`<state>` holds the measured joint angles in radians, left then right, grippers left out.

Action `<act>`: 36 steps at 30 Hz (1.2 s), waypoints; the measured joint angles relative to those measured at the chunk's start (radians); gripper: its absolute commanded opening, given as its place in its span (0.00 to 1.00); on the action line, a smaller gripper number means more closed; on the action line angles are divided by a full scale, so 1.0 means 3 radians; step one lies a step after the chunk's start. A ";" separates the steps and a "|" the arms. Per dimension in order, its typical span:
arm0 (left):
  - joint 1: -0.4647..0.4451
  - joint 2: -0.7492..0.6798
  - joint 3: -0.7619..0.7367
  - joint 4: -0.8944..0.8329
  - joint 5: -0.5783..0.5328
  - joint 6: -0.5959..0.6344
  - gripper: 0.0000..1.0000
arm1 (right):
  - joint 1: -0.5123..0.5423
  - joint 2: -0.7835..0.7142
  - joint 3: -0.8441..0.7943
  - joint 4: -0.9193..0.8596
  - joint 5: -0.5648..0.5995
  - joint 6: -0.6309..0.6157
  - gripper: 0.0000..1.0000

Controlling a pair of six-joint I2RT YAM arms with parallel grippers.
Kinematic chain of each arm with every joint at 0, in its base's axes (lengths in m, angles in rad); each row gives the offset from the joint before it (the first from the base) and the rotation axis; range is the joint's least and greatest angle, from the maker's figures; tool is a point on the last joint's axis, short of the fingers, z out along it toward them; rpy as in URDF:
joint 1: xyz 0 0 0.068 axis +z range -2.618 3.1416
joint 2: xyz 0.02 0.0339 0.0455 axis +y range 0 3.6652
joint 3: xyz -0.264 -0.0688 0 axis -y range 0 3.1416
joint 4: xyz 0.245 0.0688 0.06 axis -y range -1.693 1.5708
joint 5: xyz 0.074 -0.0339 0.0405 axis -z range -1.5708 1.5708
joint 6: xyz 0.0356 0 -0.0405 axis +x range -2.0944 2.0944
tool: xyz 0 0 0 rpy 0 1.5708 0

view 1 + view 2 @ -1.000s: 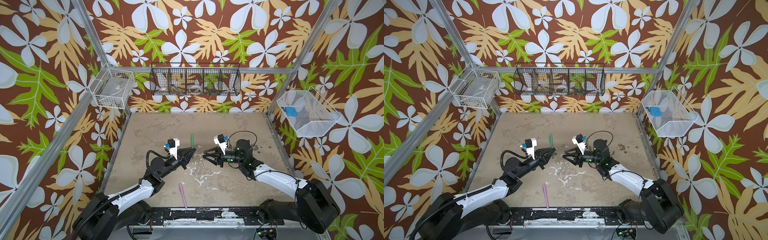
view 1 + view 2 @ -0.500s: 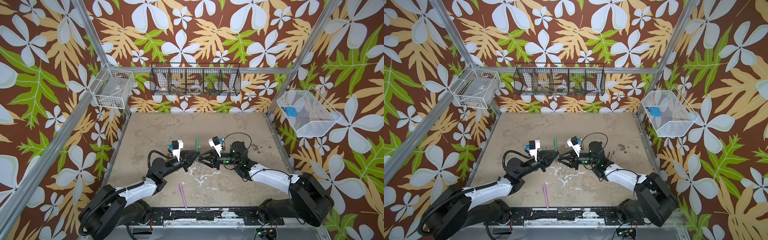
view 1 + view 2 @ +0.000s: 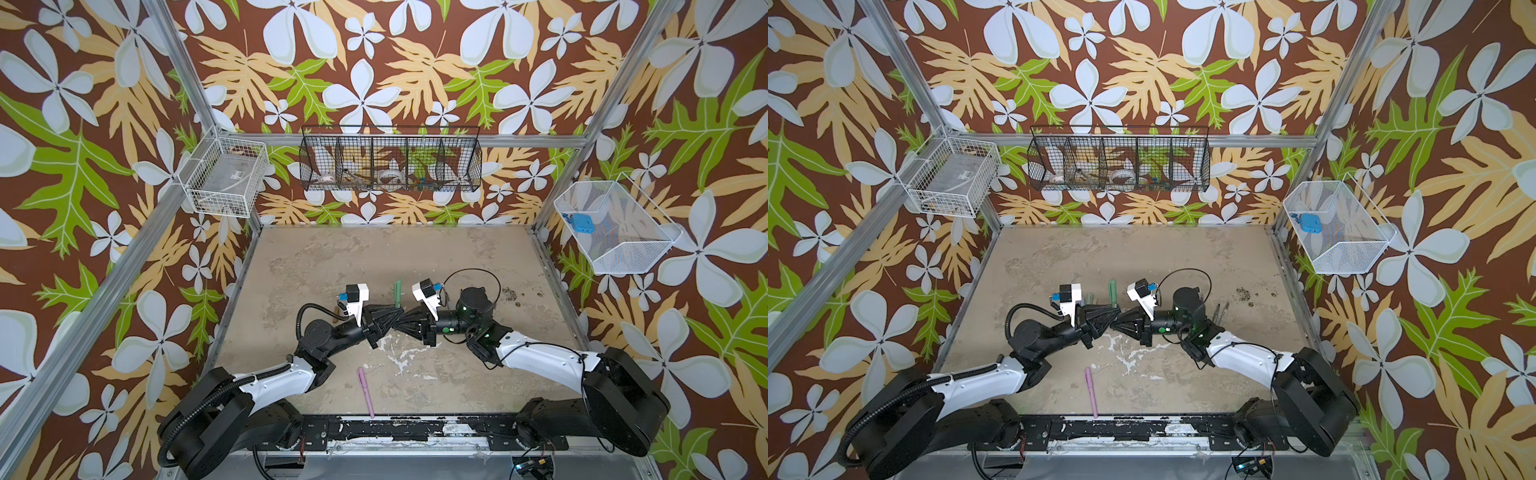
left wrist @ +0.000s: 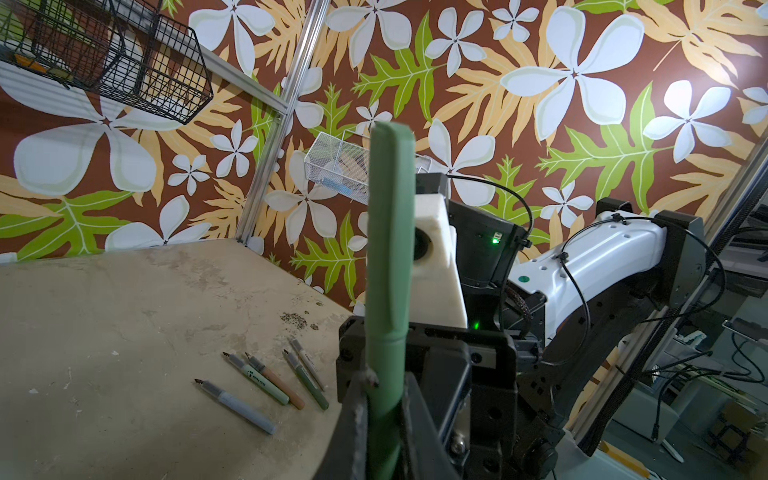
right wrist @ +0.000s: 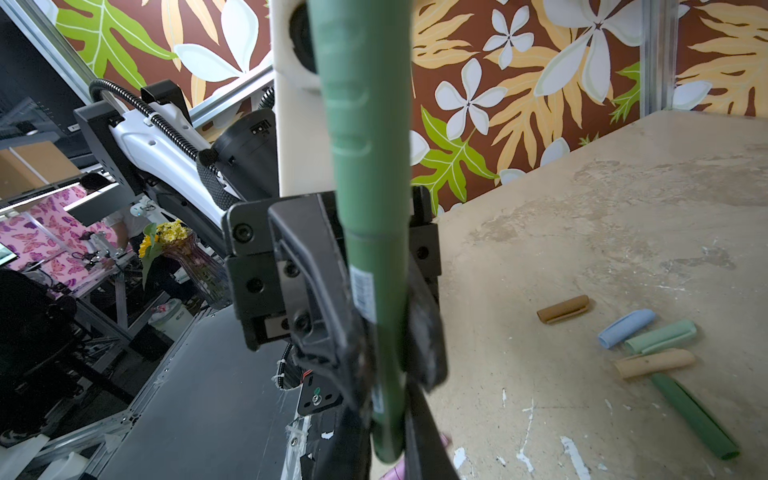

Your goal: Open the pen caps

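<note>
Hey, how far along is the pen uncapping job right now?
Done: five caps lie loose, five pens bare. In hand: left gripper and right gripper clamp the capped green pen. Left: that pen and the pink pen.

The left gripper (image 3: 390,321) and right gripper (image 3: 402,322) meet tip to tip above the middle of the table (image 3: 374,257). The upright pen (image 3: 397,293) stands between their fingers, cap end above them. The loose caps (image 5: 660,337) lie close together on the table just behind the left gripper. The pen bodies (image 4: 274,381) lie side by side on the right gripper's outer side, past its wrist. A lone pen (image 3: 365,390) lies before both grippers, slightly toward the left gripper. Well behind both hangs the rear basket (image 3: 473,162). The left basket (image 3: 226,199) hangs outward of the left gripper. The right basket (image 3: 623,257), holding a small box (image 3: 580,222), hangs outward of the right gripper.
</note>
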<state>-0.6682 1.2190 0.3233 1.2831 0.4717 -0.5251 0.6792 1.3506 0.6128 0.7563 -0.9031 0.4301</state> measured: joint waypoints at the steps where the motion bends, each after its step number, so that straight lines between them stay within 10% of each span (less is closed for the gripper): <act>1: -0.0005 0.0033 -0.0001 0.0045 -0.0001 -0.0018 0.00 | 0.0006 -0.0009 -0.0006 0.0000 0.0034 -0.0006 0.09; 6: -0.0009 0.0170 -0.0001 0.0287 -0.0005 -0.0102 0.00 | 0.0048 -0.0084 -0.0015 -0.0055 0.0154 -0.0093 0.00; 11: -0.0019 0.0128 0.0004 0.0318 0.0048 -0.0127 0.57 | 0.0072 -0.0253 -0.0070 -0.0165 0.0259 -0.0280 0.00; 16: 0.0017 -0.0156 -0.0001 -0.0022 -0.0155 -0.0067 0.77 | 0.0074 -0.0385 -0.0070 -0.0538 0.0567 -0.0675 0.00; 36: 0.0149 -0.0312 -0.0034 -0.0392 -0.0235 0.0080 0.55 | 0.0072 -0.0332 0.0066 -0.1431 0.0725 -0.1532 0.00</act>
<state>-0.6235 1.1255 0.3130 1.1656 0.4011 -0.5011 0.7010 1.2510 0.6327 0.3271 -0.6857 -0.0296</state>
